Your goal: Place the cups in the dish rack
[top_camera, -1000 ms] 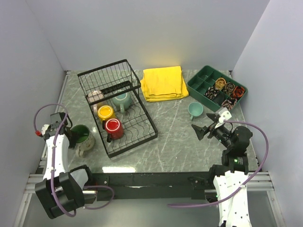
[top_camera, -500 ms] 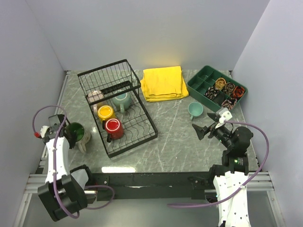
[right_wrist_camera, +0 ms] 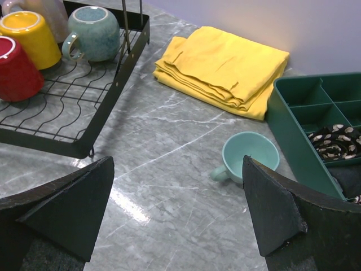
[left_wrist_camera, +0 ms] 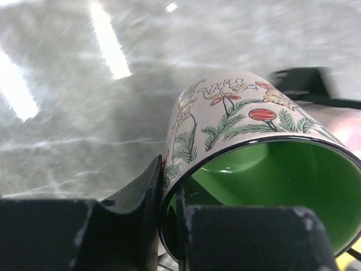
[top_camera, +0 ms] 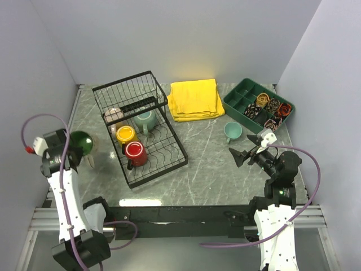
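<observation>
One green-lined cup (left_wrist_camera: 237, 127), axis tilted, mouth facing the left end effector (left_wrist_camera: 169, 217) clamped on its rim.

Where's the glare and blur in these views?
Left wrist view: the grey marble tabletop is blurred with bright white light streaks, while the floral green-lined ceramic mug looks fairly sharp. Top external view: a white glare patch at the table's near edge. Right wrist view: crisp, with a small reflection near the black wire dish rack.

Floral mug (left_wrist_camera: 237, 130) w/ green inside, sideways in air; red (top_camera: 135, 152), yellow (top_camera: 125, 134), teal cups (top_camera: 146, 119) inverted in rack (top_camera: 127, 93); 2nd teal (top_camera: 232, 131) upright.
</observation>
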Available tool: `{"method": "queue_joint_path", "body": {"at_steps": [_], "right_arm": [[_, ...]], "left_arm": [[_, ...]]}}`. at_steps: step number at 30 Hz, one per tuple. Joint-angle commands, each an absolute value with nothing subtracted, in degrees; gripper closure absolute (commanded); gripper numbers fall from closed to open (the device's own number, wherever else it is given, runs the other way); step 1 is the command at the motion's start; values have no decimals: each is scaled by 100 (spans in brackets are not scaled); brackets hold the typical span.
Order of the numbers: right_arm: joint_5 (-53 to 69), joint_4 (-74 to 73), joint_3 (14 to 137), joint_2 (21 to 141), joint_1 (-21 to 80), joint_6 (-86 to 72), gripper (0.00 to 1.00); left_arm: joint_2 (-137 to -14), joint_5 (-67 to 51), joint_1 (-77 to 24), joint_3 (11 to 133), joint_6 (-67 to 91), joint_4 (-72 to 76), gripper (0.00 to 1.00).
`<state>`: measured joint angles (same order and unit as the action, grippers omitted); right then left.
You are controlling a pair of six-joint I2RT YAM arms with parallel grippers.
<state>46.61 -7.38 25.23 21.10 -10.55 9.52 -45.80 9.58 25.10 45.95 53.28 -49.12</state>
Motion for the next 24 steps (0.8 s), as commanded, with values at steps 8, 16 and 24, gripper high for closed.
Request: {"method": "queue_joint_path", "body": {"at_steps": [8,16,24], "right_arm": [[4816,-659,2751,2268,-1107,984,0],[4816,-659,2733,2364,-1107,993,0],[5202,-677,2742,2408,-1107,1002,0]], "left_arm": [[-5370,-851,2830,7812,4474,-3693,99],[-5581,-3273,2839,7770,5779,-1813,99],[-5423,-3560,1594,7709,6889,-415,99]]}}
